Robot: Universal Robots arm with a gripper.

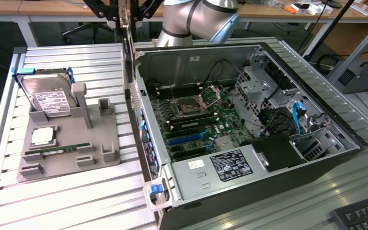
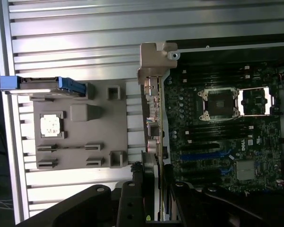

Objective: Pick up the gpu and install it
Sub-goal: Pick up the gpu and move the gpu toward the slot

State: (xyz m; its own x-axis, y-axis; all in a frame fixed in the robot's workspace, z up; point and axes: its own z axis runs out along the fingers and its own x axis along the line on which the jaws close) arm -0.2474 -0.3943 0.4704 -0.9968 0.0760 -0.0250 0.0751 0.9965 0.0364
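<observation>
gpu (image 1: 128,33), one item, thin flat card seen edge-on, silver metal end bracket (image 2: 154,75) at its far end, upright, lifted off the table, clamped in my gripper (image 2: 154,184), upper centre-left of the exterior frame

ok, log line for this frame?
gripper: shut on gpu | gpu: in air, edge-on above PC case wall | install: not yet seated

- Pale silver-grey on the gpu (image 2: 156,71) bracket.
- Matt black on the gripper (image 2: 153,184).
- Dark green across the motherboard (image 1: 203,125), with bright blue slots (image 1: 185,137).
- Plain mid-grey for the holder tray (image 1: 75,139).
- Silver with a white sticker on the hard drive (image 1: 48,100), framed in blue.
- Ribbed silver stripes over the table (image 1: 75,196).
- Black with white print on the power supply label (image 1: 230,164).
</observation>
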